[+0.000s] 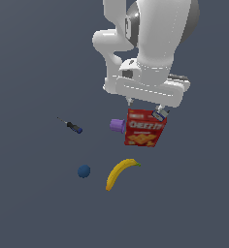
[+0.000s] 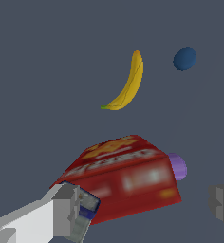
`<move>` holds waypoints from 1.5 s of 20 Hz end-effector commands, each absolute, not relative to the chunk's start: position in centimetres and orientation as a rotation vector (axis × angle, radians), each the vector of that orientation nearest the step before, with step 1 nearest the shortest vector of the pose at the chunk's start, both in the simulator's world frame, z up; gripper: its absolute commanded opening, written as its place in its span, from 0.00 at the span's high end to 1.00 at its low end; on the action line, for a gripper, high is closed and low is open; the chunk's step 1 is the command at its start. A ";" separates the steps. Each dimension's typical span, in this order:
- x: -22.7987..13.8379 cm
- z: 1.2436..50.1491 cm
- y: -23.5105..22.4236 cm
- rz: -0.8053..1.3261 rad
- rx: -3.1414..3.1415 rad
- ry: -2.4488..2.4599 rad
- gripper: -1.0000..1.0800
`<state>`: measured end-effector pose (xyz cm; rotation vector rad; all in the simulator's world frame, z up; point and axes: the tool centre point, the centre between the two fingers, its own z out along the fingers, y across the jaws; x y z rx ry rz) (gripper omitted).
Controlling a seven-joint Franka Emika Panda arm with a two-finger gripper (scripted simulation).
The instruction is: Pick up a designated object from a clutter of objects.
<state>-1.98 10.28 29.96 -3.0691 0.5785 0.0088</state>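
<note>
Red box [image 1: 144,127] stands under our gripper [image 2: 142,209], whose fingers stand wide apart. We see the grey-blue piece [image 2: 88,207] touching one finger [image 2: 61,211] beside the box's edge. Cup [image 1: 117,125] abuts the box; banana [image 1: 120,173], ball [image 1: 84,171], screwdriver [image 1: 73,126] lie well apart on open floor.

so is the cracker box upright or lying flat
Upright: the cracker box stands on its base, printed front facing sideways, purple cup beside it.
</note>
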 end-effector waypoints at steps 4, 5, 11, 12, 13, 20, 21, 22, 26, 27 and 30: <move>-2.7 29.5 12.5 0.009 -3.043 0.724 0.04; -2.8 29.4 12.9 0.009 -3.038 0.749 0.04; -3.7 28.9 15.3 0.007 -3.001 0.903 0.04; -3.9 28.8 15.7 0.006 -2.994 0.929 0.04; -4.1 28.7 16.1 0.006 -2.987 0.954 0.04; -5.0 28.2 18.2 0.003 -2.943 1.093 0.04; -5.1 28.2 18.4 0.002 -2.938 1.108 0.04; -5.2 28.1 18.6 0.002 -2.933 1.121 0.04; -5.5 28.0 19.2 0.001 -2.918 1.162 0.04; -5.6 28.0 19.3 0.000 -2.916 1.169 0.04; -5.7 27.9 19.5 0.000 -2.911 1.182 0.04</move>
